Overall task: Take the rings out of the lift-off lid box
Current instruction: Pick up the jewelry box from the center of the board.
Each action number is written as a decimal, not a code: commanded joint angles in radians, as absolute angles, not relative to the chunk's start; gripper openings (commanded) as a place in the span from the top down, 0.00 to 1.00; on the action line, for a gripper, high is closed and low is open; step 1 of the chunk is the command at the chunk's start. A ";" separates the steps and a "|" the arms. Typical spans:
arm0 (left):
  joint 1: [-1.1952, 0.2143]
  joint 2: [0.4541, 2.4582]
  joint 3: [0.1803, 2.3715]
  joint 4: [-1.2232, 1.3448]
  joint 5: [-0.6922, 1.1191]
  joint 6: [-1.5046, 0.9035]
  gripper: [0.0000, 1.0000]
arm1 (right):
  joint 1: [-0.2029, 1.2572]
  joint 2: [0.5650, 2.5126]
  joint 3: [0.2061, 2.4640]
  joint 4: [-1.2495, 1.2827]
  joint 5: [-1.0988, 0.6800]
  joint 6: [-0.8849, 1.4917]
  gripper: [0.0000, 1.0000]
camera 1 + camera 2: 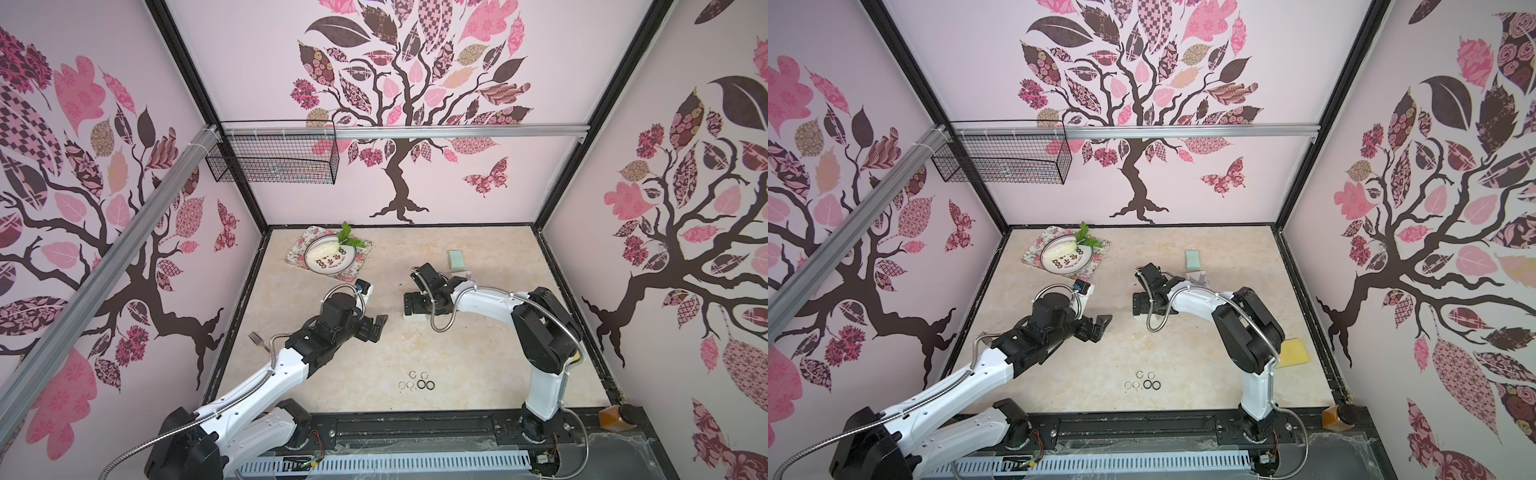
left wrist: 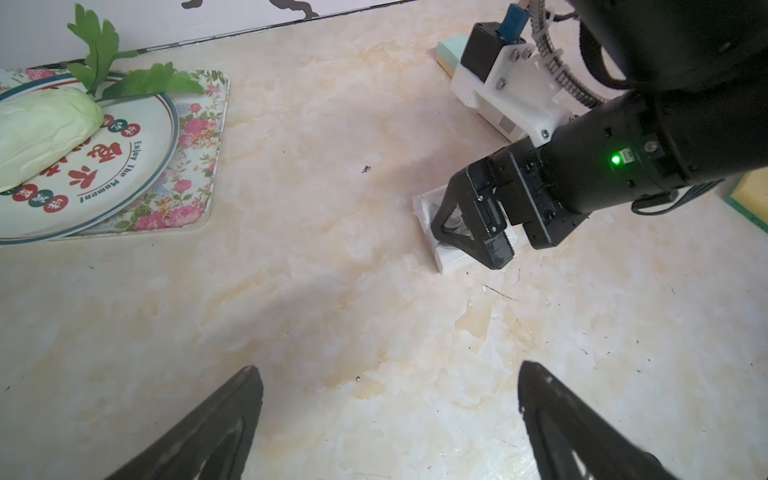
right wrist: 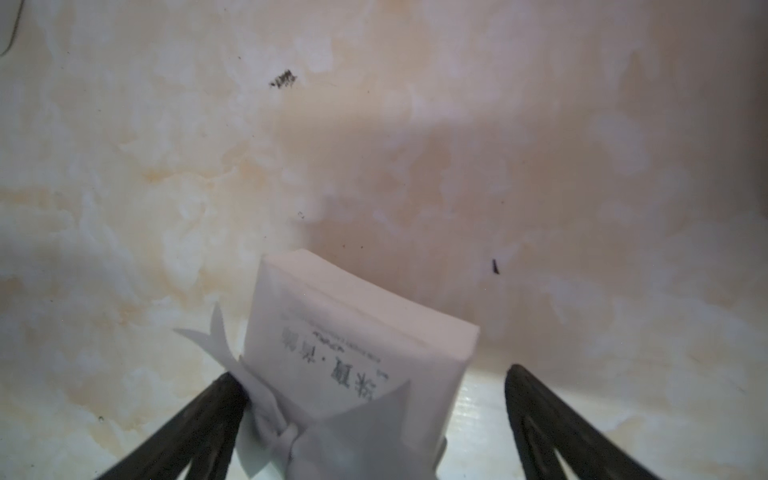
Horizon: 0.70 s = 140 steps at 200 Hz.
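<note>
The six small rings (image 1: pixel 417 381), four thin silvery hoops and two thicker black hoops (image 1: pixel 426 385), lay clustered on the marbled beige surface (image 1: pixel 340 374) toward its near edge, between the two arm bases and well apart from both arms; the silvery ones were faint in both top views. The right jaws stood spread astride the white lidded box with a pale ribbon bow (image 3: pixel 353 328) at mid-surface; one finger (image 3: pixel 195 428) touched the bow and the other stood clear of the box; its printed characters were blurred, and from above the arm hid most of it. The left jaws were spread over bare surface left of that box, pinching nothing. A silver fork (image 1: pixel 254 338) showed only its tines beside the left arm; a yellow sponge (image 1: pixel 1293 353) at the right and a small pale patterned box (image 1: pixel 1196 276), just near of a mint-green block (image 1: pixel 1192 259), were partly hidden behind the right arm.
</note>
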<state>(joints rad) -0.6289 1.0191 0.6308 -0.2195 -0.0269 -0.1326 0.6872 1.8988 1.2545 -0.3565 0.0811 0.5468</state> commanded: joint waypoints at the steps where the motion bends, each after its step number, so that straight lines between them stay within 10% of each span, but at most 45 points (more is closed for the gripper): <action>1: -0.631 1.020 0.592 -0.203 -0.038 -0.143 0.02 | 0.698 1.958 1.296 -0.379 0.115 0.592 0.00; 75: -0.631 1.030 0.571 -0.178 -0.040 -0.146 0.02 | 0.697 1.993 1.317 -0.379 0.136 0.584 0.26; 140: -0.625 1.052 0.583 -0.173 -0.044 -0.136 0.02 | 0.614 2.041 1.440 -0.401 0.144 0.482 0.29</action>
